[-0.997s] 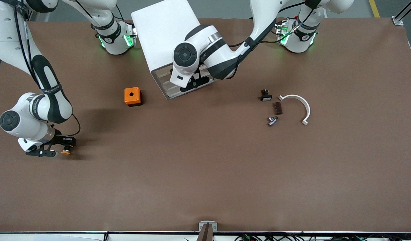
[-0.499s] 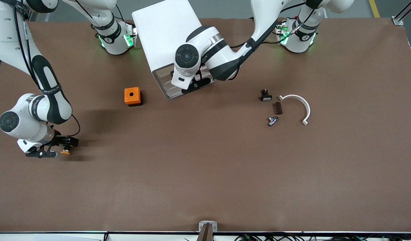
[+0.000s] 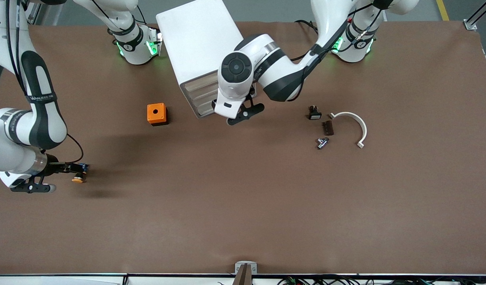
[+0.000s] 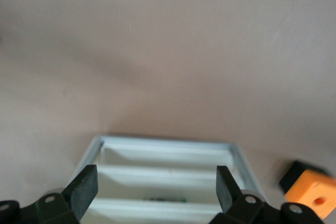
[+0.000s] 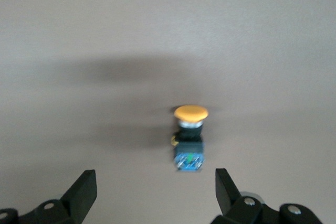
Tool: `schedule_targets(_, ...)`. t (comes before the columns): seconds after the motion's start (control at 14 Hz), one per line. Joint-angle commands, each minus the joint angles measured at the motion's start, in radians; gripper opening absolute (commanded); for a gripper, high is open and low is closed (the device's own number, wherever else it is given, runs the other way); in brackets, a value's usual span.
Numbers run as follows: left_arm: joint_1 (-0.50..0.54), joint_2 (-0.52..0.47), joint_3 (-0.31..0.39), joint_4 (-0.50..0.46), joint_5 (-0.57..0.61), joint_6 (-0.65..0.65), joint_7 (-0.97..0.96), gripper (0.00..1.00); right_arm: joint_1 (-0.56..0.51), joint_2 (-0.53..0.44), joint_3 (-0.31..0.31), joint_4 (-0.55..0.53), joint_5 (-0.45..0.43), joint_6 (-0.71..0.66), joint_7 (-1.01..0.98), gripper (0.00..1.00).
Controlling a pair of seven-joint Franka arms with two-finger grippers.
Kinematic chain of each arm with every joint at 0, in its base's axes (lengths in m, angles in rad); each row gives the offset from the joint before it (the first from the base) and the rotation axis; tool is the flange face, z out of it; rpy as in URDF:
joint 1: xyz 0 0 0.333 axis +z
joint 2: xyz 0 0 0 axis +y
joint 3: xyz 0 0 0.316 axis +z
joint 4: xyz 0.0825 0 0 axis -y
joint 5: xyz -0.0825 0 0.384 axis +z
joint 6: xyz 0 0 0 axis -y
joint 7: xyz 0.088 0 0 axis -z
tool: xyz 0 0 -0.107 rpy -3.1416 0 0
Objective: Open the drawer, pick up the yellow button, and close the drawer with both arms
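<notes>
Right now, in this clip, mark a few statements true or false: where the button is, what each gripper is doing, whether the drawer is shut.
1. The button lies on the table. True.
2. The right gripper is shut on the button. False: its fingers are open and apart from the button.
3. The drawer is pulled far out of the cabinet. False: it sits flush with the lower drawers.
4. The left gripper is open, in front of the cabinet. True.
5. The orange box sits in the drawer. False: it stands on the table beside the cabinet.
</notes>
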Motion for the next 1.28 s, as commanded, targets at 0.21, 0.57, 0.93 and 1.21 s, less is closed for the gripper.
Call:
schedule_targets(0.21, 0.168, -0.169, 0.003, -0.030, 0.046, -0.046, 0.108, 0.99, 0.082, -0.112, -0.003, 0.104, 0.001, -0.280, 0.085, 1.00)
schedule_targets(0.57, 0.288, -0.224, 0.000, -0.033, 0.046, -0.189, 0.359, 0.99, 0.060, -0.250, -0.012, 0.168, 0.003, -0.520, 0.046, 1.00)
schedule_targets(0.93, 0.400, -0.278, -0.002, -0.036, 0.049, -0.281, 0.578, 1.00, 0.062, -0.299, -0.009, 0.182, -0.001, -0.544, 0.046, 1.00)
schedule_targets(1.21, 0.505, -0.337, -0.004, -0.054, 0.049, -0.341, 0.779, 1.00, 0.068, -0.293, -0.006, 0.220, 0.000, -0.552, 0.051, 1.00)
